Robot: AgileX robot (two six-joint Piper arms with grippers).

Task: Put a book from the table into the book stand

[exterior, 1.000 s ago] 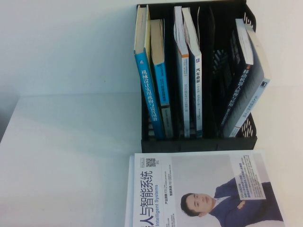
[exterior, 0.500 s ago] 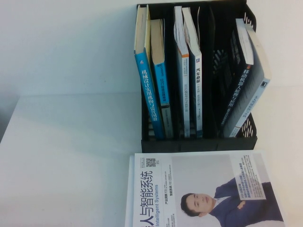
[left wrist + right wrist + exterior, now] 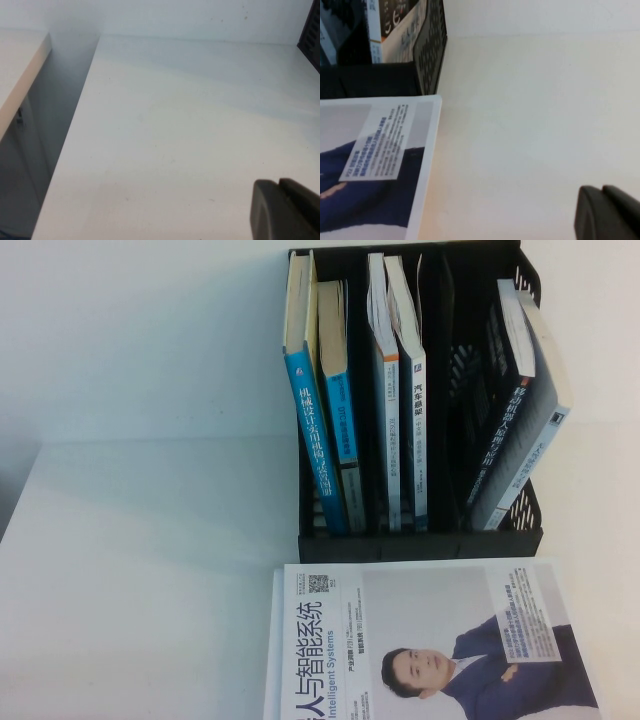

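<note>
The black book stand (image 3: 420, 542) stands at the back of the white table (image 3: 150, 570). The dark navy book (image 3: 508, 425) with the white Chinese title leans in the stand's right slot, against a pale book behind it; its cover also shows in the right wrist view (image 3: 395, 15). My left gripper (image 3: 279, 184) is shut and empty over bare table, left of the stand. My right gripper (image 3: 601, 190) is shut and empty over bare table, right of the white-covered book. Neither gripper shows in the high view.
A white-covered book with a suited man's portrait (image 3: 430, 640) lies flat in front of the stand, also in the right wrist view (image 3: 370, 165). Blue-spined books (image 3: 320, 430) fill the left slot, and more books (image 3: 400, 390) the middle slot. The table's left edge (image 3: 70, 145) drops off.
</note>
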